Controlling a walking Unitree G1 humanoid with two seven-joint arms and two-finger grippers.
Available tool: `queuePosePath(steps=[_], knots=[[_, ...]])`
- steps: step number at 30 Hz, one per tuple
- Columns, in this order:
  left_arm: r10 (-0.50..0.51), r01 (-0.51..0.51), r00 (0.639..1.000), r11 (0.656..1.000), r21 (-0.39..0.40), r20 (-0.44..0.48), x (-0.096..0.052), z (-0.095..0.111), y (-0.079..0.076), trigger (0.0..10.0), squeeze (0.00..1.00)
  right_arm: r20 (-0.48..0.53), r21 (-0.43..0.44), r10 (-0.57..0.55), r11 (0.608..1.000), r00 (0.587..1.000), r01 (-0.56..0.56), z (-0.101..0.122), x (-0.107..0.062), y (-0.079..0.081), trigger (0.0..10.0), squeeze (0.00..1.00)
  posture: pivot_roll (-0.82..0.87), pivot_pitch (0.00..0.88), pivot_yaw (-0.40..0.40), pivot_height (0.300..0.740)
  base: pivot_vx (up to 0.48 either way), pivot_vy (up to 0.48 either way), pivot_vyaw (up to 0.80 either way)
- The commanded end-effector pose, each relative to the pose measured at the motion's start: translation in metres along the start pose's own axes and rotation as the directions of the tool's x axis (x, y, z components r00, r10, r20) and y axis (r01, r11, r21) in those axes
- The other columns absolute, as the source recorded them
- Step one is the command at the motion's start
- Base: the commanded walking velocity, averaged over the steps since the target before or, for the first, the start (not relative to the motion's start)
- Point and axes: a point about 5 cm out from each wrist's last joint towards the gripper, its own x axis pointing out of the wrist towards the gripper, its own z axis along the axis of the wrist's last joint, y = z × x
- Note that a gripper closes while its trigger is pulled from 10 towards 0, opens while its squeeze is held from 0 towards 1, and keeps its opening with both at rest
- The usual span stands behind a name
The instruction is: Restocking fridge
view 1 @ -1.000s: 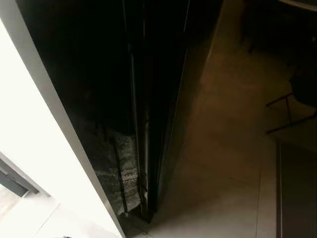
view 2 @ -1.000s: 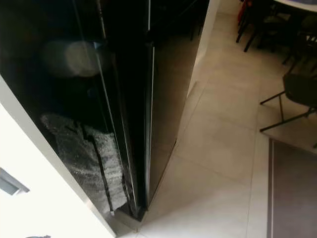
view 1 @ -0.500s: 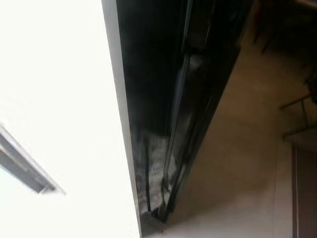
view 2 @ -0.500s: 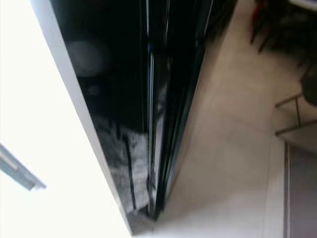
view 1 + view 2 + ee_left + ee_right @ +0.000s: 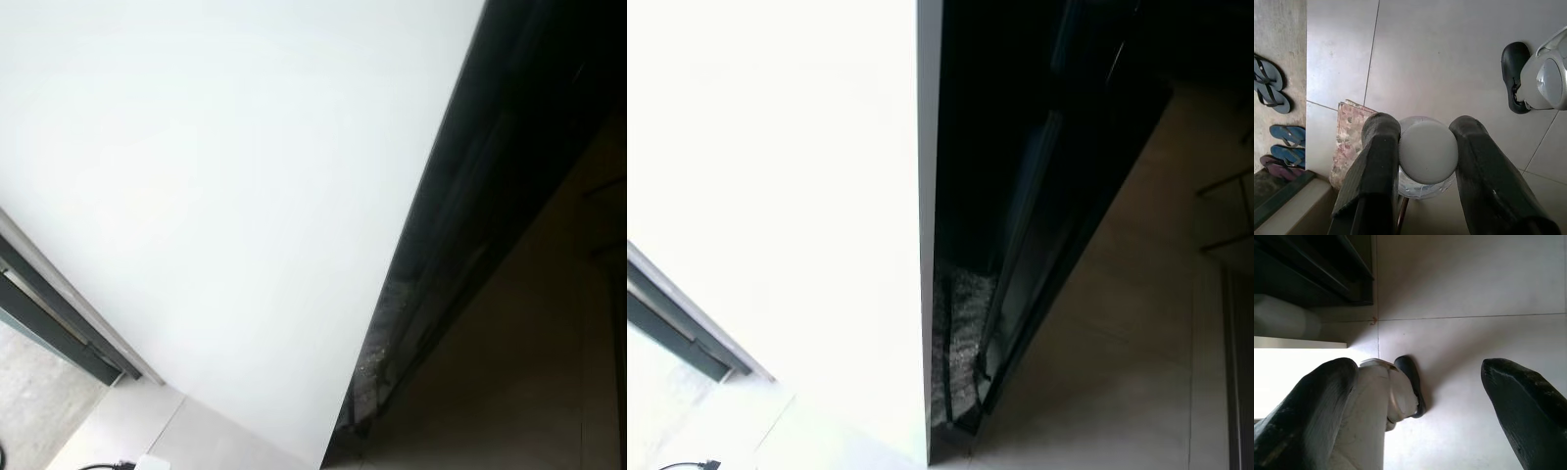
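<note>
Hanging above the tiled floor [image 5: 1449,58], the left gripper [image 5: 1425,152] has its jaws clamped on a clear bottle's white cap [image 5: 1427,151], while the right gripper [image 5: 1420,396] jaws stand apart, empty.

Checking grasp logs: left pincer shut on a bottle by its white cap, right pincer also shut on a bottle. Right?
Half right. The left pincer is shut on the bottle, its fingers on either side of the white cap. The right pincer holds nothing: the right wrist view shows its fingers spread wide, with tile floor between them.
</note>
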Motion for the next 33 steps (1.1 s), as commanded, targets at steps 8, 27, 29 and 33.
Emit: queuePosePath(steps=[8,27,29,33], knots=[[-0.012,0.012,1.0,0.999,0.033,-0.021,-0.001,-0.008,-0.002,10.0,0.0,0.186,-0.097,-0.013,0.995,0.982,0.032,0.031,0.005,0.006,10.0,0.0,0.09,0.046,-0.006,0.74,0.0,0.0,0.0],[-0.028,0.029,0.999,1.0,0.001,-0.041,-0.003,-0.019,-0.016,10.0,0.0,0.652,-0.532,0.478,0.842,0.588,-0.094,0.161,-0.034,0.096,10.0,0.0,0.06,0.0,-0.092,0.74,0.0,0.0,0.0],[-0.031,0.031,0.999,1.0,0.001,-0.044,-0.003,-0.02,-0.018,10.0,0.0,0.553,-0.641,0.599,0.75,0.58,-0.164,0.152,-0.041,0.102,10.0,0.0,0.06,0.0,-0.1,0.74,0.0,0.0,0.0],[-0.031,0.031,0.998,1.0,-0.002,-0.047,-0.003,-0.021,-0.018,10.0,0.0,0.425,-0.68,0.73,0.648,0.535,-0.344,0.144,-0.063,0.113,10.0,0.0,0.05,0.001,-0.102,0.74,0.0,0.0,0.0]])
